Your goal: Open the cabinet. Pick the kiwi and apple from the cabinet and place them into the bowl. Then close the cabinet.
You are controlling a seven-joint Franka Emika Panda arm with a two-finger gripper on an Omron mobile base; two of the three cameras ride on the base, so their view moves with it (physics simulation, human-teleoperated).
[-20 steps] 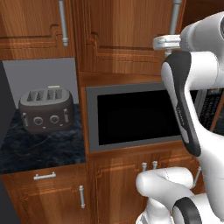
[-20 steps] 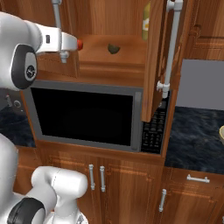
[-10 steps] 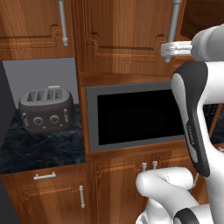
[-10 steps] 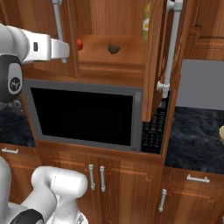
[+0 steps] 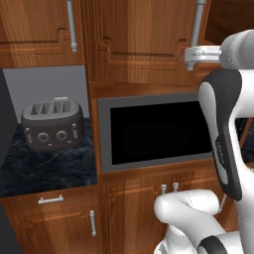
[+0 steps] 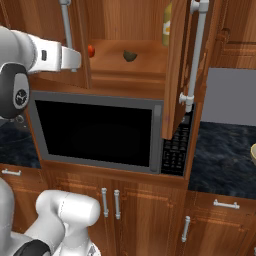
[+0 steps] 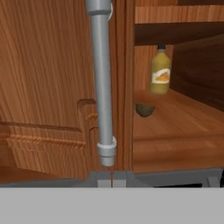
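The gripper (image 6: 75,61) is closed with nothing between its fingers, held level in front of the cabinet (image 6: 127,60) at about shelf height. In the left base view it (image 5: 191,55) sits just beside the lower end of the left door's silver bar handle (image 5: 197,25), and whether it touches the bar is hard to tell from there. The hand view looks straight at that handle (image 7: 102,83), which stands upright on the slightly open left door (image 7: 48,87). The right door (image 6: 176,70) is swung wide open, edge-on to the right base camera, with its own long handle (image 6: 196,55) facing outward. Past the door edge, on the cabinet's lower shelf, the apple (image 6: 91,50) lies at the left, partly hidden behind the left door, and the kiwi (image 6: 129,56) rests near the middle of the shelf. Farther back and to the right stands a yellow bottle (image 7: 160,72). Below the cabinet sits the microwave (image 6: 100,132), and a toaster (image 5: 52,124) rests on the dark counter to the left. A sliver of the bowl (image 6: 253,153) shows at the right edge.
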